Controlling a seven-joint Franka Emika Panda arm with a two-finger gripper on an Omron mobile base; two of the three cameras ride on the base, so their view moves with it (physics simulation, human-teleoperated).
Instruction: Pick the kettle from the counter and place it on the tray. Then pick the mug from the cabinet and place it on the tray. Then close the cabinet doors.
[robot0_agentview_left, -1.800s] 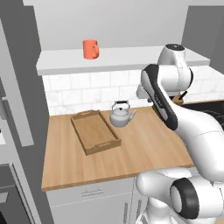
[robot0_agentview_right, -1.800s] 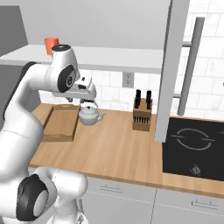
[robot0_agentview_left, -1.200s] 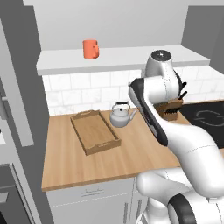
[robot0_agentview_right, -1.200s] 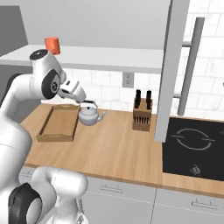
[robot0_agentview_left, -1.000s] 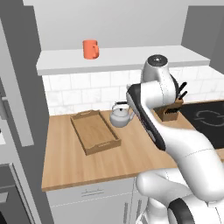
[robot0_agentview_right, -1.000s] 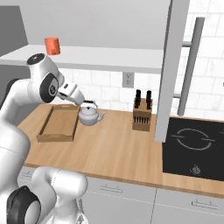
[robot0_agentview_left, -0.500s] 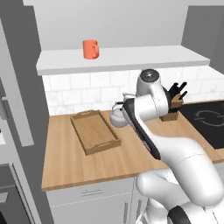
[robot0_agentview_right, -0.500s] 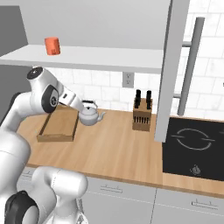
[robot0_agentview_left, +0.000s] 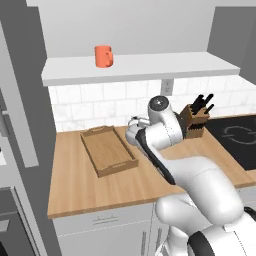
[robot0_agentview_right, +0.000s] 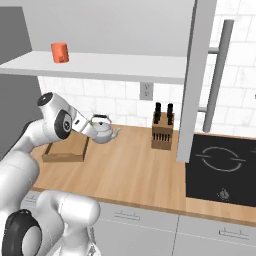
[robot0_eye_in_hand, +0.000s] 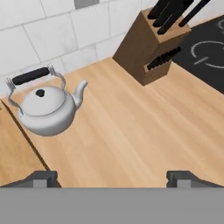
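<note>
From the left base view I see the kettle (robot0_agentview_left: 134, 131) standing on the surface (robot0_agentview_left: 90, 187), just beside the tray's (robot0_agentview_left: 108, 150) right long rim and partly hidden behind my arm's wrist. The mug (robot0_agentview_left: 103, 56) sits on the cabinet shelf (robot0_agentview_left: 150, 67), well above, at about 11 o'clock from the kettle.

From the right base view the kettle (robot0_agentview_right: 102, 129) stands upright, spout pointing right toward the knife block (robot0_agentview_right: 163, 131), with the tray (robot0_agentview_right: 66, 148) just to its left. The wrist leans in toward the kettle; I can't make out the fingers here.

In the hand view the end effector (robot0_eye_in_hand: 111, 178) has its two tips spread wide at the bottom edge, nothing between them. The kettle (robot0_eye_in_hand: 43, 107) lies at about 10 o'clock from it, apart, not centred. Its dark handle (robot0_eye_in_hand: 30, 76) arches over the lid, long axis running roughly 9 to 3 o'clock, slightly tilted. I judge I must shift toward 10 o'clock and line the fingers across that handle before descending.
</note>
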